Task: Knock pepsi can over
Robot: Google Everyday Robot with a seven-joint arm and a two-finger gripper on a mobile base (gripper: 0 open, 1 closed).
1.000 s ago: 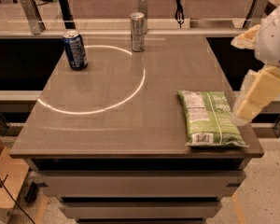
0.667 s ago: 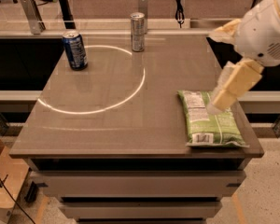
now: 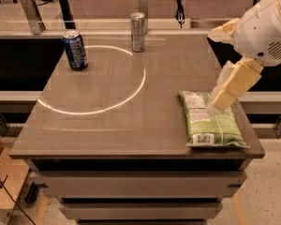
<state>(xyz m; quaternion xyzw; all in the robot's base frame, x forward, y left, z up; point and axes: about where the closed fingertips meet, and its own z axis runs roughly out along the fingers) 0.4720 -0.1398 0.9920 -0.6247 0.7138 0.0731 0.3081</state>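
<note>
Grey-brown counter point(image 3: 131, 125) with drawer fronts beneath, seen from its near edge; metal railing and posts stand beyond the far edge. Clock bearings are taken from the counter's centre, 12 o'clock being the far edge.

Camera view, contents:
- Ring of light point(image 3: 139, 84): thin pale circle lying on the left and middle of the counter top.
- Pepsi can point(image 3: 75, 50): dark blue, white lettering, silver top; upright at about 10 o'clock, near the far left corner, by the ring's far left arc.
- Silver can point(image 3: 137, 32): slimmer, grey; upright at about 12 o'clock, close to the far edge, well apart from the pepsi can.
- Chip bag point(image 3: 210, 125): green and white, lying flat at about 4 o'clock, along the right side and reaching the near right corner.
- Arm point(image 3: 264, 29): white, rounded housing at about 2 o'clock, over the counter's right edge.
- Hand point(image 3: 215, 106): cream-coloured, at about 3 o'clock, angled down and leftward with its tip over the far end of the chip bag; holds nothing visible; open; well apart from the pepsi can, across the counter
</note>
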